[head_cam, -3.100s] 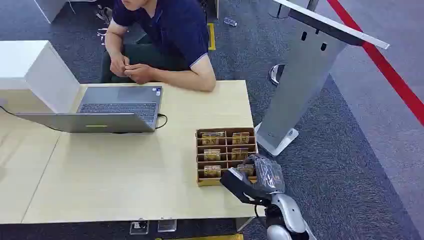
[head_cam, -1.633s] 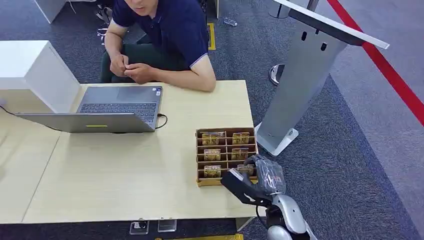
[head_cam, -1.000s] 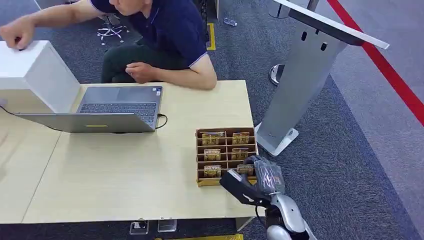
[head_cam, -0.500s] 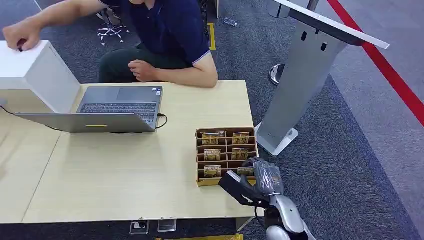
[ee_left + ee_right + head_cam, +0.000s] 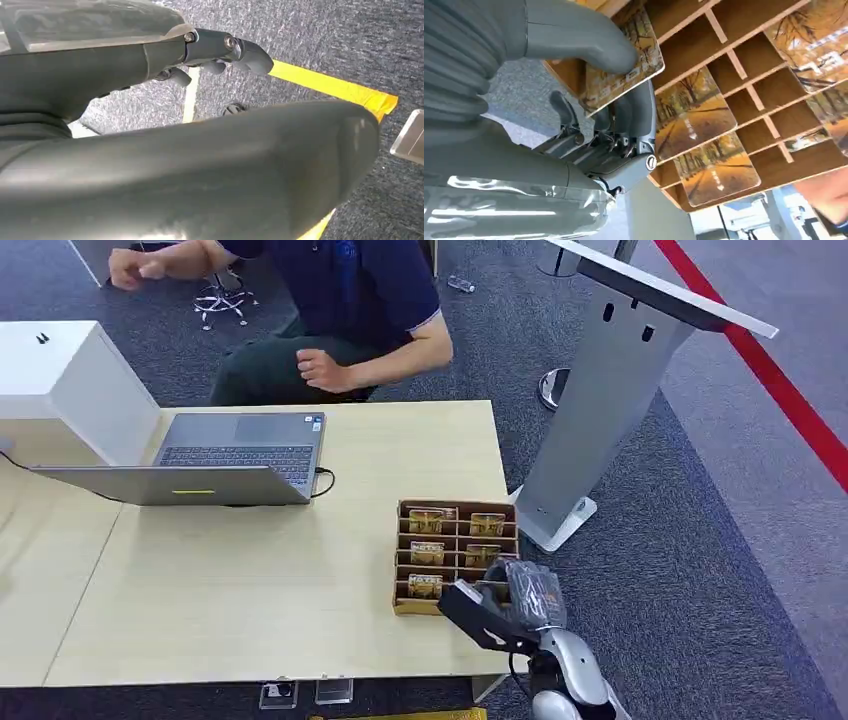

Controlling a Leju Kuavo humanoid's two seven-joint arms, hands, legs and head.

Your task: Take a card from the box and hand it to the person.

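Pinching a card by thumb and fingers, the right hand has nudged the box slightly, the card not yet lifted clear.

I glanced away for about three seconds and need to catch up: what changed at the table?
The person took both arms off the table, reached to the white box, then drew back. The card box shifted slightly. The right robot hand stays at its near right corner, pinching a card. The laptop is unmoved.
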